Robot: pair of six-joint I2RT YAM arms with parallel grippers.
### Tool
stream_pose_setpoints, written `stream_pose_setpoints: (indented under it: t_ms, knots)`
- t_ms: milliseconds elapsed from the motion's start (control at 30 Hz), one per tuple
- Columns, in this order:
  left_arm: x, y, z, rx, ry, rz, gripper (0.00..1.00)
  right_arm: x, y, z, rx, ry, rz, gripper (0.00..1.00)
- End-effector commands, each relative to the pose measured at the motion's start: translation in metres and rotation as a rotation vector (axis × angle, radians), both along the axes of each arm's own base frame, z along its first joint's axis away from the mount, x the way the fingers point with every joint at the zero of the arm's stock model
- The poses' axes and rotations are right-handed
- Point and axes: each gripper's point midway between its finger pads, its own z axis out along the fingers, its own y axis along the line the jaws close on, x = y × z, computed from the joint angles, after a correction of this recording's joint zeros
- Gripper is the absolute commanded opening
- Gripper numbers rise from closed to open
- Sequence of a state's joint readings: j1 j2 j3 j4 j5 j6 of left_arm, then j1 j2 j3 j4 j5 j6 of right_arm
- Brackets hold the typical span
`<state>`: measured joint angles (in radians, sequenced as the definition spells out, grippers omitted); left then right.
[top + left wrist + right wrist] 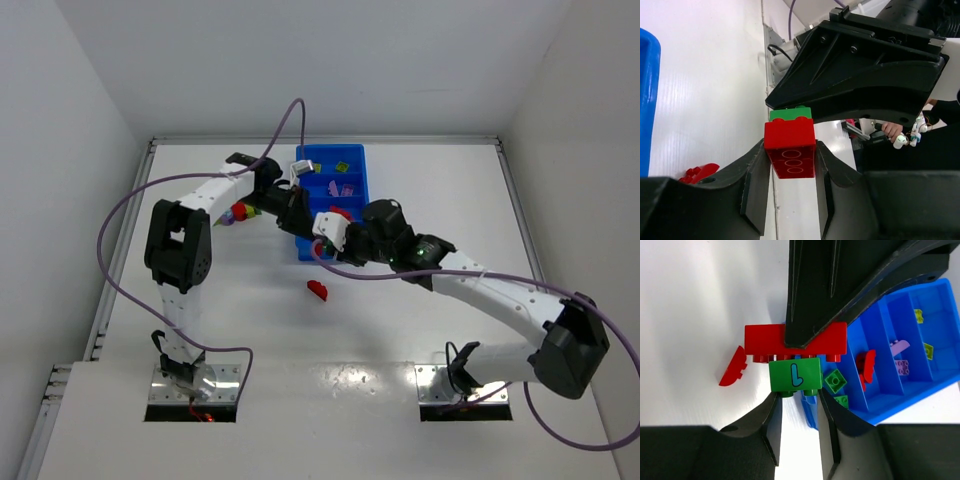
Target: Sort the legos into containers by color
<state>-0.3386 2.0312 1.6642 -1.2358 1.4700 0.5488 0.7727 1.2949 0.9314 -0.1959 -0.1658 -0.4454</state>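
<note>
1. The red brick and the green brick are locked together as one small stack. It is held in the air just off the lower-left corner of the tray, at the centre of the top view.
2. The left gripper is clamped on the red brick's two sides. The right gripper appears clamped on the lower part of the green brick, so the two grippers face each other across the stack.
3. The step in hand is judged to be pulling the stack apart.
   - It is best done with both grips held firm and a straight pull along the studs, helped by a slight rocking.
   - The hold on the green brick looks shallow, so a slip or a flung brick is to be guarded against.
4. Only the right wrist view shows the sorted compartments up close. Running from lower centre toward upper right, they hold green pieces, a red piece, purple ones and yellow-green ones.
5. Only the left wrist view shows the red brick seated squarely between the left fingers. Of the tray, just a blue strip is seen there, at the left edge.
6. Only the top view shows an unsorted cluster left of the tray, while the stack itself is hidden there by the grippers. A loose red piece is seen below the tray.
</note>
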Motion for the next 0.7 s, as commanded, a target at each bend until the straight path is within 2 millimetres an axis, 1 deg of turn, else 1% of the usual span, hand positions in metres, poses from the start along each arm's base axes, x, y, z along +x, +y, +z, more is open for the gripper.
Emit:
stream_pose_setpoints:
  t_ms: [0,67,133,167,200,233,267,300,333,367,433,467,500,533,567,600,633,667]
  knots:
    - [0.000,-0.004,0.018,-0.084,-0.063,-0.006,0.01,0.016,-0.003,0.036,0.066,-0.131,-0.074,0.00]
    - [-0.002,-0.004,0.021,-0.092,-0.060,-0.006,0.00,0.010,-0.012,0.031,0.054,-0.127,-0.083,0.00]
    - [0.000,-0.001,0.019,-0.092,-0.061,0.003,0.00,0.004,-0.018,0.028,0.038,-0.123,-0.079,0.00]
    - [0.002,0.002,0.022,-0.095,-0.071,0.013,0.00,0.000,-0.022,0.023,0.024,-0.110,-0.078,0.00]
    - [0.001,0.003,0.020,-0.092,-0.061,0.014,0.00,-0.007,-0.026,0.023,0.028,-0.105,-0.067,0.00]
    - [0.003,0.005,0.020,-0.095,-0.071,0.022,0.00,-0.008,-0.029,0.025,0.031,-0.102,-0.069,0.00]
    - [0.005,0.009,0.024,-0.102,-0.094,0.032,0.00,-0.013,-0.035,0.013,0.008,-0.080,-0.068,0.00]
    - [0.004,0.010,0.024,-0.090,-0.115,0.031,0.00,-0.016,-0.038,0.011,0.003,-0.075,-0.068,0.00]
    - [0.006,0.013,0.024,-0.087,-0.153,0.037,0.00,-0.017,-0.039,0.018,0.018,-0.089,-0.068,0.00]
    - [0.008,0.014,0.025,-0.062,-0.191,0.037,0.00,-0.020,-0.041,0.010,0.010,-0.061,-0.076,0.00]
    - [0.012,0.014,0.033,-0.037,-0.236,0.043,0.00,-0.019,-0.044,0.013,0.031,-0.046,-0.102,0.00]
    - [0.015,0.015,0.032,-0.009,-0.246,0.051,0.00,-0.019,-0.044,0.013,0.032,-0.046,-0.102,0.00]
    - [0.027,0.012,0.033,-0.006,-0.308,0.067,0.00,-0.018,-0.047,0.009,0.029,-0.034,-0.117,0.00]
    - [0.028,0.015,0.029,0.078,-0.258,0.113,0.00,-0.020,-0.046,0.009,0.034,-0.029,-0.107,0.00]
    - [0.034,0.015,0.028,0.110,-0.280,0.149,0.00,-0.019,-0.045,0.006,0.027,-0.023,-0.107,0.00]
    - [0.056,0.013,0.031,0.118,-0.401,0.215,0.00,-0.021,-0.044,0.006,0.031,-0.018,-0.097,0.00]
    - [0.066,0.022,0.030,0.228,-0.399,0.351,0.00,-0.023,-0.042,0.005,0.042,-0.006,-0.090,0.00]
    - [0.070,0.019,0.052,0.185,-0.455,0.383,0.00,-0.024,-0.041,0.005,0.045,-0.002,-0.082,0.00]
